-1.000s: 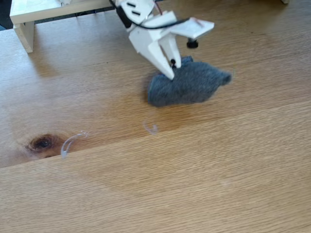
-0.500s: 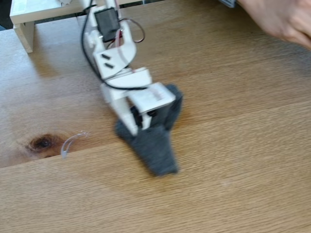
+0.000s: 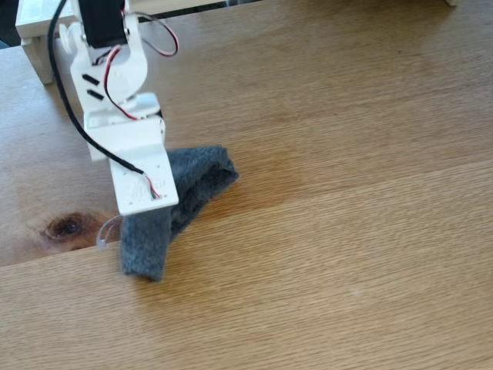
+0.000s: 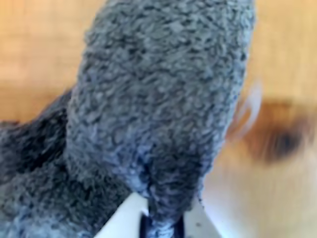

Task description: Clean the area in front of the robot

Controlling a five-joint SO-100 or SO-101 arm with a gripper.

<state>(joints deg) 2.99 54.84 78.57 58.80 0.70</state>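
Observation:
The area is a light-oak tabletop point(image 3: 347, 254) with a dark knot point(image 3: 65, 227) at the left. The robot point(image 3: 115, 92), a white arm with a black motor and red, white and black wires, leans down over a fuzzy dark-grey cloth point(image 3: 196, 181). Its gripper point(image 3: 145, 214) presses onto the cloth's left part, and the fingertips are hidden under the wrist plate. In the wrist view the cloth point(image 4: 158, 99) bulges up from between the white jaws of the gripper point(image 4: 158, 223), which are shut on it. A thin pale scribble point(image 3: 106, 230) lies beside the cloth's left edge, next to the knot.
A white wooden frame point(image 3: 35, 35) stands at the top left behind the arm. The wrist view shows the knot point(image 4: 282, 144) blurred at the right, with the pale scribble point(image 4: 249, 106) beside the cloth.
The arm has swung left and dragged the cloth across the table toward the knot. The small scribble in the middle is gone. A hand seen at the top right has left.

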